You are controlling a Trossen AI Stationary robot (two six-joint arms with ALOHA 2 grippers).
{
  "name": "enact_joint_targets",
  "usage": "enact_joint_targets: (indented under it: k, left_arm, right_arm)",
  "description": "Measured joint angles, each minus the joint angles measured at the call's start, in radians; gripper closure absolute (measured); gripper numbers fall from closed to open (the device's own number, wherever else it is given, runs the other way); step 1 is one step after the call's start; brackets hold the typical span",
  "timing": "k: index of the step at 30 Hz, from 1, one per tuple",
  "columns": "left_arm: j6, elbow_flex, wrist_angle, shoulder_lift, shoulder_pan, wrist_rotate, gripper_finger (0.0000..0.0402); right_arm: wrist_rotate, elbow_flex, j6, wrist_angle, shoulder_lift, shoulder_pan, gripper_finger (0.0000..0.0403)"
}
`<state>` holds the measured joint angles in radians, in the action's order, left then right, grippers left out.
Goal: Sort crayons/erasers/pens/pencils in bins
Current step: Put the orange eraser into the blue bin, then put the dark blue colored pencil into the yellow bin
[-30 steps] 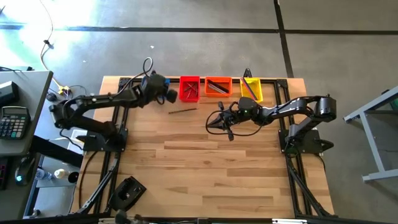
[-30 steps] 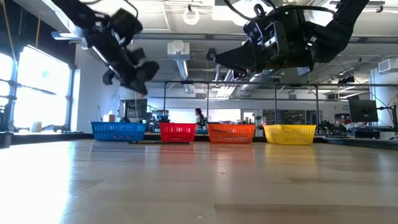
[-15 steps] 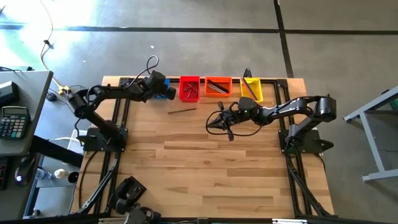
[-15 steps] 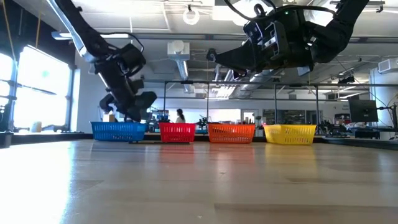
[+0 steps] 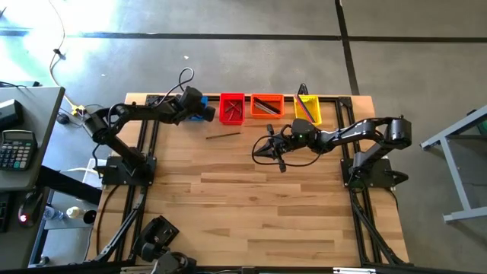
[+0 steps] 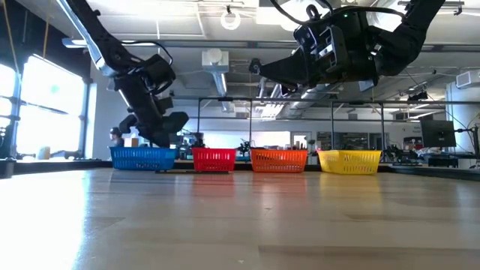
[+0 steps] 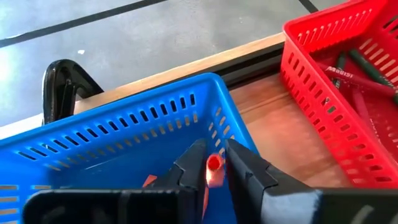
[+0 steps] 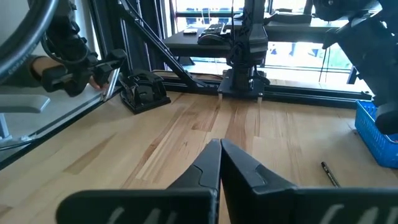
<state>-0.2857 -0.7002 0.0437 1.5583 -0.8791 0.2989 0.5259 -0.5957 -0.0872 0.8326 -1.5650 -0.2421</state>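
Observation:
Four bins stand in a row at the table's far edge: blue (image 7: 93,143), red (image 5: 232,108), orange (image 5: 266,106) and yellow (image 5: 308,108). The red, orange and yellow bins hold thin sticks. My left gripper (image 7: 215,167) hangs just above the blue bin, opening on a small red thing (image 7: 214,162). It also shows in the high view (image 5: 205,114) and the low view (image 6: 171,129). My right gripper (image 5: 257,154) is shut and empty, high above the table's middle (image 6: 264,75). A dark thin stick (image 5: 223,136) lies flat on the wood in front of the red bin. My left gripper is letting the red thing go from between the free ends of its two fingers. The fingers slant down from the table's left toward the far edge. The red thing is dropping into the blue bin near its right wall.
The dark stick also shows in the right wrist view (image 8: 329,174). A black clamp-like object (image 5: 156,236) lies at the near left corner. Bare wood (image 5: 251,205) fills the near half of the table. A desk with a calculator (image 5: 17,148) stands off the left side.
My left gripper has gone down toward the blue bin, and its arm has folded back at the elbow. It has held still for the last half second. My right arm has kept still.

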Motion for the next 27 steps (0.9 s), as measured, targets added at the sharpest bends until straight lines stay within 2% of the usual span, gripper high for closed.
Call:
enact_joint_targets:
  k: [10,14,19,27]
  left_arm:
    - [0.018,0.0,0.03,-0.004,0.011,-0.002,0.0302]
    - [0.047,0.0,0.029,-0.035,0.033,-0.039,0.0293]
    - [0.102,0.0,0.029,-0.116,0.082,-0.085,0.0305]
    - [0.266,0.0,-0.011,-0.201,0.168,-0.287,0.0349]
  right_arm:
    - [0.0,0.0,0.0,0.0,0.0,0.0,0.0403]
    - [0.0,0.0,-0.008,-0.001,0.0,0.0,0.0403]
    - [0.0,0.0,-0.011,-0.001,0.0,0.0,0.0403]
    - [0.0,0.0,-0.026,-0.005,0.0,0.0,0.0403]
